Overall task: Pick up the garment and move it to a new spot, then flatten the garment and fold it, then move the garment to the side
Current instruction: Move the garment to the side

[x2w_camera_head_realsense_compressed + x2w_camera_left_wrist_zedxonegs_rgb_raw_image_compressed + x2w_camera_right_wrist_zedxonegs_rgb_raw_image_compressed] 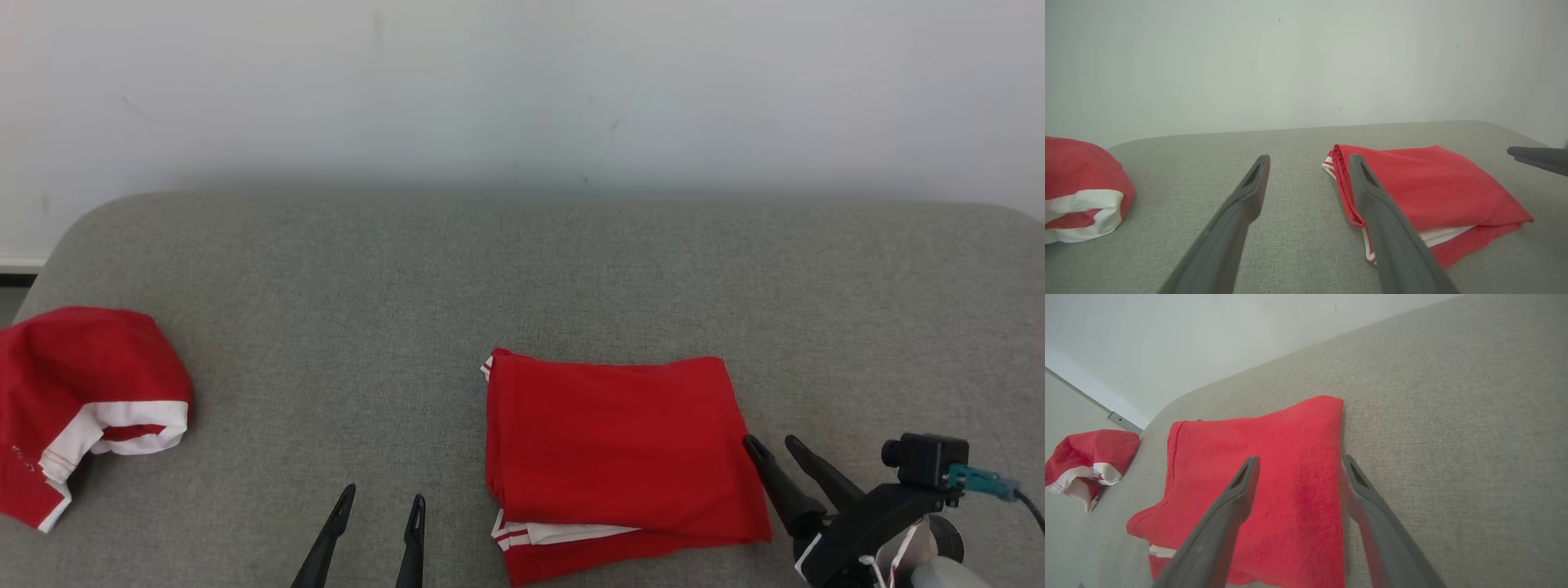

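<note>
Head view showed the folded garment (620, 441), a soft red knit rectangle with white striped trim peeping from its lower layers, lying flat on the grey woven cushion (522, 278) right of centre, between my left claw (384, 494) and my right claw (770, 441). Both claws stood apart and empty, long dark fingers tapering, the right one just beside the garment's right edge, though I could not tell whether it touched the cloth. A second red-and-white garment (82, 400) sat crumpled far left, cut off by the frame edge, its small print unreadable.
</note>
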Available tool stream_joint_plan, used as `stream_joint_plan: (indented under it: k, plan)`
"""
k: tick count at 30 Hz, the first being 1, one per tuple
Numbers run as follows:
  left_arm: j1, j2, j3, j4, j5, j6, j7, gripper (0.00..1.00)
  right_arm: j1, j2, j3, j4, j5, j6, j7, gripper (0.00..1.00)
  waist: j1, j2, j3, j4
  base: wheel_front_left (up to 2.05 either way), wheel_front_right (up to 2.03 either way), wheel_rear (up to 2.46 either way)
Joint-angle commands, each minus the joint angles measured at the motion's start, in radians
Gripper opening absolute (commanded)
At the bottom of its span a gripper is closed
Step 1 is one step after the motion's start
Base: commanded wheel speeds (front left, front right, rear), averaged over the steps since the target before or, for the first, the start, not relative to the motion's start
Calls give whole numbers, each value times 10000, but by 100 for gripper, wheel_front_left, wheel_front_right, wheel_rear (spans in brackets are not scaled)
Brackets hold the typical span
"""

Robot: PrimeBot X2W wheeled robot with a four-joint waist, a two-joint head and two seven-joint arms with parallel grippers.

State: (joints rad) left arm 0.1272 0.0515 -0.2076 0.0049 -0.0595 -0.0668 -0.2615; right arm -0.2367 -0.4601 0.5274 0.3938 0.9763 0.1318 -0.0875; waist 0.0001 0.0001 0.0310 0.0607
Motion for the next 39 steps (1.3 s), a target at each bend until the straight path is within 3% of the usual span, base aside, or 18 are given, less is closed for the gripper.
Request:
stream_joint_plan:
  k: [1,7,16,17,18,19,20,31,39]
  plan:
    - [-143,-16,-18,-52,50,-14,-36,100,-157,-106,74,0,221,-25,75,100,-1,-1,398,265,0,0,0]
    - [-572,-15,-108,-87,79,-51,-36,100,-937,-736,544,259,2056,-25,1210,100,-1,-1,1080,461,0,0,0]
    - [-962,-17,-135,-25,32,-37,-36,100,-1595,-1214,1161,355,3481,-25,2457,100,-1,-1,1605,523,0,0,0]
    - [-1050,-18,-137,-36,24,-19,-36,100,-1684,-1248,1268,343,3661,-25,2567,88,-1,-1,1692,512,0,0,0]
    - [-1100,-18,-154,-38,21,-19,-36,100,-1743,-1275,1317,325,3714,-25,2556,45,-1,-1,1733,506,0,0,0]
    - [-1136,-18,-171,-34,20,-25,-36,100,-1806,-1292,1376,282,3721,-25,2514,29,-1,-1,1761,499,0,0,0]
    - [-1145,-18,-182,-30,18,-29,-36,100,-1884,-1330,1446,199,3630,-25,2417,0,-1,-1,1784,490,0,0,0]
    - [-1298,-4,-101,-199,137,-56,-36,100,-2572,-1797,2025,-104,3123,-25,1373,0,-1,-1,2067,96,0,0,0]
    - [-1598,235,-59,-469,270,-227,-30,100,-3448,-1750,2668,-80,2299,-25,-229,0,-1,-1,2436,-926,0,0,0]
